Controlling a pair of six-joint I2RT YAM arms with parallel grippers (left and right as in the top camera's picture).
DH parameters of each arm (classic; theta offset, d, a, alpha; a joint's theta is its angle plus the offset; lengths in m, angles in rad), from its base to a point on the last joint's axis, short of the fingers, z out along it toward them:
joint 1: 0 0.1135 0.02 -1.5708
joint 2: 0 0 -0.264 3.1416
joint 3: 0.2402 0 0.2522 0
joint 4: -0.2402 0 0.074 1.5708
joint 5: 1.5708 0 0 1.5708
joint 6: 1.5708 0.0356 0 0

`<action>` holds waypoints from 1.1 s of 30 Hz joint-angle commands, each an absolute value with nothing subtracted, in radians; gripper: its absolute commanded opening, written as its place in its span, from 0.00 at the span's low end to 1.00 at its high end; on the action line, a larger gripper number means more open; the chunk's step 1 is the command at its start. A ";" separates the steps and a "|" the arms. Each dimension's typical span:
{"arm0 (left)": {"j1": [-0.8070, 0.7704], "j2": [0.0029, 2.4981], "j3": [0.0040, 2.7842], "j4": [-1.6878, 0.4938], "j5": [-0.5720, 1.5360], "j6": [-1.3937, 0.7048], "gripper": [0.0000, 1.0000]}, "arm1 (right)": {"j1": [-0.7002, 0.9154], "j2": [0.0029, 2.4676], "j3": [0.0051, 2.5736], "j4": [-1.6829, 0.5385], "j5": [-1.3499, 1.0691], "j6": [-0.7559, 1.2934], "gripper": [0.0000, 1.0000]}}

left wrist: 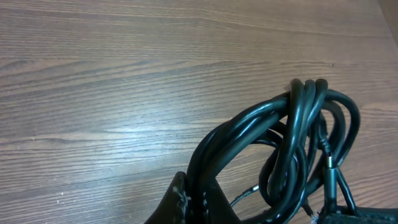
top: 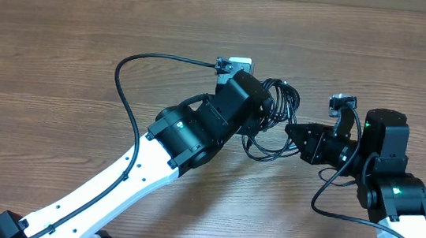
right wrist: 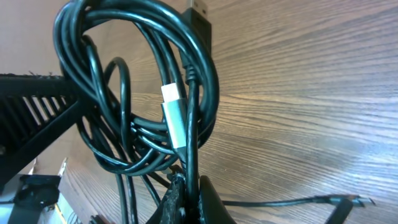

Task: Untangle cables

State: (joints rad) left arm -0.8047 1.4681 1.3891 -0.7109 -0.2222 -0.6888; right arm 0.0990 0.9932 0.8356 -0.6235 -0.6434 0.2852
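Note:
The cables (top: 277,114) are a knot of thin black cords held between my two grippers over the middle of the table. My left gripper (top: 265,113) is shut on a thick loop of the cables (left wrist: 273,134); its fingertips (left wrist: 202,199) pinch several strands. My right gripper (top: 291,131) is shut on another strand; its fingertips (right wrist: 189,193) clamp a vertical cord below the bundle (right wrist: 130,99). A silver plug (right wrist: 174,115) hangs in the bundle, and a black plug (right wrist: 198,15) sticks up at the top. A loose cable end (right wrist: 348,199) lies on the wood.
The wooden table (top: 63,40) stretches out on all sides. A thicker black arm wire (top: 133,87) arcs left of my left arm, another (top: 332,195) loops beside my right arm. A black ribbed arm part (right wrist: 31,118) sits left of the bundle.

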 commanded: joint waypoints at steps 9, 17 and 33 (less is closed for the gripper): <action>-0.806 1.446 1.403 -0.704 -0.297 -0.874 0.04 | 0.096 0.984 0.859 -0.578 -0.777 0.282 0.04; -0.805 1.455 1.403 -0.706 -0.313 -0.901 0.04 | 0.096 0.984 0.859 -0.576 -0.792 0.282 0.04; -0.805 1.459 1.403 -0.703 -0.501 -1.200 0.04 | 0.096 0.983 0.859 -0.567 -0.760 0.288 0.04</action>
